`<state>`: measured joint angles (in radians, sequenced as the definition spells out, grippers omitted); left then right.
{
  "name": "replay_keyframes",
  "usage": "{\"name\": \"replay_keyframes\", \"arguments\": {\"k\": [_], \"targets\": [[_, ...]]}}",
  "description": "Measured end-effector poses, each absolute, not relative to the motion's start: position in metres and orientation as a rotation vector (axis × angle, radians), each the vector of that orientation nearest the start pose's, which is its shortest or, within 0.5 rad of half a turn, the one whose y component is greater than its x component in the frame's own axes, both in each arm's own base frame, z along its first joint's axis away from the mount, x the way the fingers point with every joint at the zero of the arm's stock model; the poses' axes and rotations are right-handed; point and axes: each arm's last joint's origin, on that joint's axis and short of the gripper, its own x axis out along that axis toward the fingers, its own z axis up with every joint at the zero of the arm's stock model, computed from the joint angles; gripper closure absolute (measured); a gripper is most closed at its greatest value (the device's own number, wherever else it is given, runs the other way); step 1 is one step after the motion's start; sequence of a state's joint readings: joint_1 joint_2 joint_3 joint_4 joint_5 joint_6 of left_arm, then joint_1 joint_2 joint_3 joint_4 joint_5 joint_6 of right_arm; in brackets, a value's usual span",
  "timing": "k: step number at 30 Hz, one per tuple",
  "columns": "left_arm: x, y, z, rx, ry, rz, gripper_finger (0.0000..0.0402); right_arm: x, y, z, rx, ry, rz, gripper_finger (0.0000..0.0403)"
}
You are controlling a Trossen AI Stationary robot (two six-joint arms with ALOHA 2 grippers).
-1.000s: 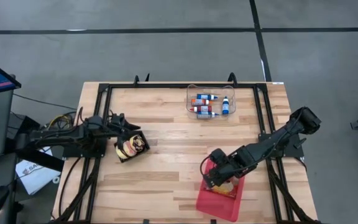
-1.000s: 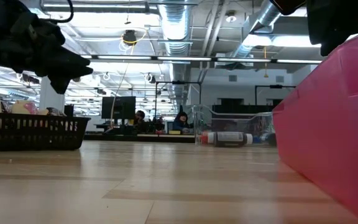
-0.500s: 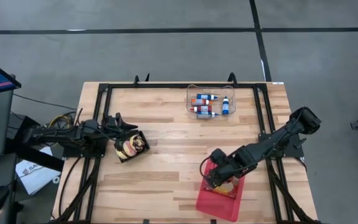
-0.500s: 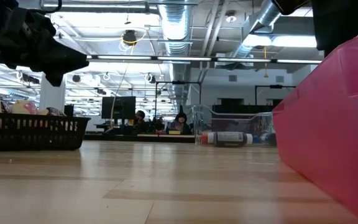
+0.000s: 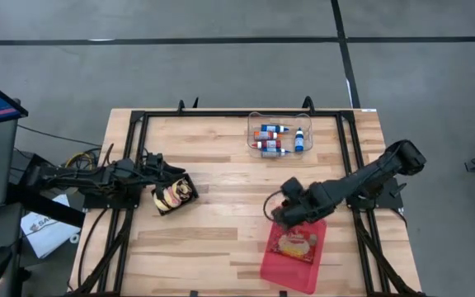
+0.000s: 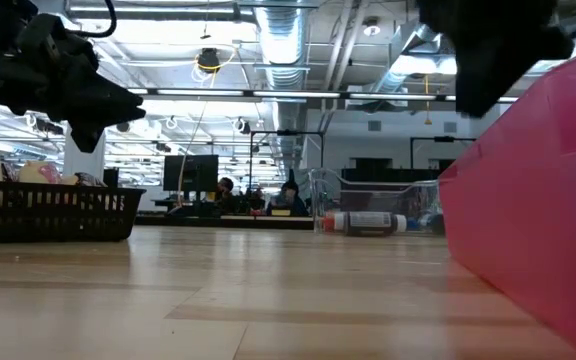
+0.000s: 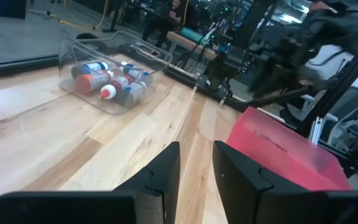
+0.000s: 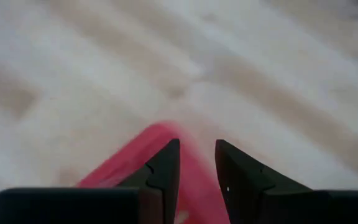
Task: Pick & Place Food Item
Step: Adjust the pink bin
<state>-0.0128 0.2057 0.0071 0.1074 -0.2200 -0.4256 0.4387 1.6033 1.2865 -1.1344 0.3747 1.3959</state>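
Looking down from above, the red tray (image 5: 293, 252) sits nearest, at the front edge of the wooden surface (image 5: 221, 223), and only this view shows what lies inside: a yellowish food item (image 5: 296, 242) resting on its floor. From table height the same tray (image 6: 538, 220) is just a tall translucent pink wall, its contents hidden.

At the tray's far rim hangs the right hand (image 5: 280, 216), tilted steeply downward; its own camera shows the two dark fingers (image 8: 165, 165) a narrow gap apart with nothing between them, the red rim (image 8: 145, 149) blurred below.

Across the butcher-block planks on the left, the left hand (image 5: 157, 165) points level beside a small black wire basket (image 5: 174, 194) holding pale, rounded food pieces; from table height the basket's mesh sides (image 6: 53, 212) and the lumps above its rim show plainly. Its wrist camera shows its fingers (image 7: 160, 177) slightly parted and empty.

Farthest back stands a clear plastic bin (image 5: 280, 136) with several small bottles (image 5: 269, 139) lying on their sides, red and blue caps visible.

Beyond the surface, people (image 6: 290, 195) sit at desks under bare ducts.
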Motion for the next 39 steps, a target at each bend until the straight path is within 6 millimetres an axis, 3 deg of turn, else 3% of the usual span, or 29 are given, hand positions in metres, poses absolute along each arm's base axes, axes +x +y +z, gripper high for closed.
{"name": "replay_keyframes", "arguments": {"k": [4,10,13,24,39], "targets": [[0.11,0.005,0.158,-0.411,0.058,0.225,0.0309,0.268,0.093,0.242,0.596,1.083,-0.931,0.0312],[0.111,0.005,0.157,-0.41,0.067,0.225,0.031,0.262,0.069,0.19,0.739,1.189,-0.968,0.0339],[0.111,0.005,0.157,-0.41,0.069,0.225,0.0309,0.255,0.064,0.174,0.767,1.204,-0.959,0.0348],[0.111,0.005,0.156,-0.409,0.078,0.224,0.031,0.275,0.084,0.164,0.887,1.065,-0.733,0.0352],[0.112,0.005,0.155,-0.406,0.095,0.228,0.031,0.291,0.088,0.163,0.919,0.981,-0.611,0.0352]]}}
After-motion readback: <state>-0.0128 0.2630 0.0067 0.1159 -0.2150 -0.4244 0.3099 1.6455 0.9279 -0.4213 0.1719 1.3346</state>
